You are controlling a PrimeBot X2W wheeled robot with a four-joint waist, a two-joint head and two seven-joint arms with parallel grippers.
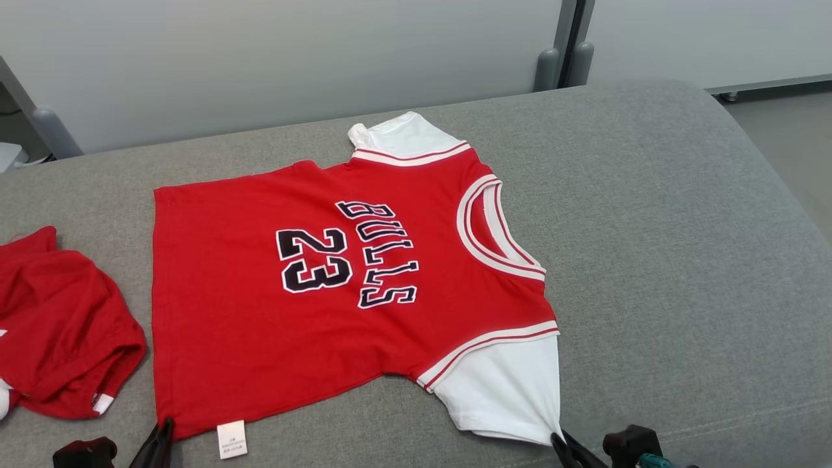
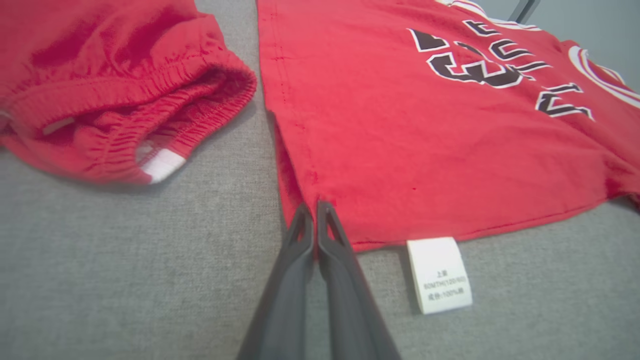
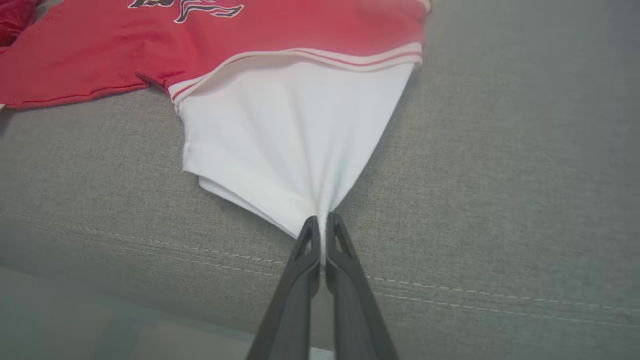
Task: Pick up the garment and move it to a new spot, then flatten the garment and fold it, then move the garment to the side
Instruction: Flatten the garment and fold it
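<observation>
- The red jersey (image 1: 260,312) lies spread flat, print side up, in the middle of the grey upholstered surface (image 1: 682,260). Its collar points toward 3 o'clock and its hem toward 9 o'clock in the head view.
- The left gripper (image 1: 162,432) sits at 7 o'clock. Its jaws are pressed together, pinching the near corner of the jersey's hem (image 2: 300,200).
- A white care label (image 2: 440,274) pokes out from the jersey's near edge, just beside the left gripper at its 3 o'clock.
- The right gripper (image 1: 558,442) sits at 5 o'clock. Its jaws are pinched shut on the tip of the near white sleeve (image 3: 290,140), which is drawn to a point.
- The far white sleeve (image 1: 403,133) lies at 12 o'clock, its end crumpled.
- Bunched red shorts (image 1: 58,325) lie at 9 o'clock, near the hem but apart from it.
</observation>
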